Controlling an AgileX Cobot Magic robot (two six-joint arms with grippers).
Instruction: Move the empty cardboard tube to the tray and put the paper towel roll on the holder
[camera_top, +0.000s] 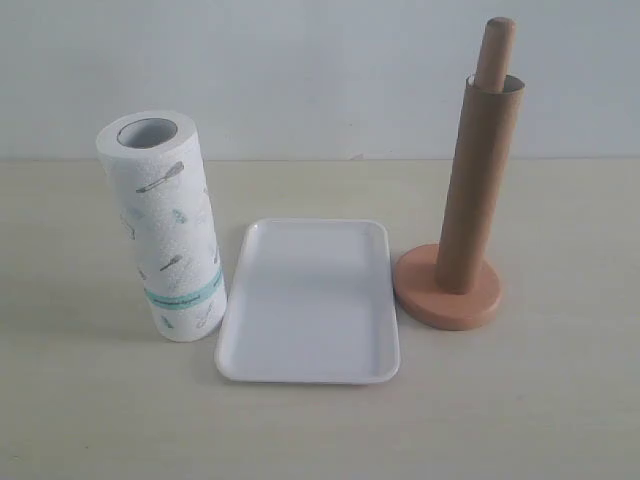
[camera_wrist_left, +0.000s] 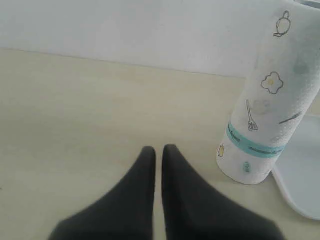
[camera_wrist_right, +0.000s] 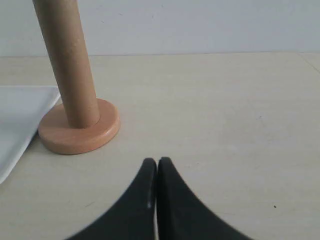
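The brown cardboard tube (camera_top: 475, 190) stands over the wooden post (camera_top: 495, 50) of the holder, whose pink round base (camera_top: 447, 288) sits right of the white tray (camera_top: 308, 300). The printed paper towel roll (camera_top: 165, 225) stands upright left of the tray. Neither gripper shows in the exterior view. My left gripper (camera_wrist_left: 158, 149) is shut and holds nothing, a short way from the paper towel roll (camera_wrist_left: 267, 105). My right gripper (camera_wrist_right: 157, 161) is shut with nothing in it, in front of the cardboard tube (camera_wrist_right: 67, 65) and the holder base (camera_wrist_right: 80, 132).
The pale table (camera_top: 520, 400) meets a white wall (camera_top: 300, 70) behind the objects. A corner of the tray (camera_wrist_right: 17, 117) shows beside the holder base, and the tray rim (camera_wrist_left: 300, 175) lies just past the roll.
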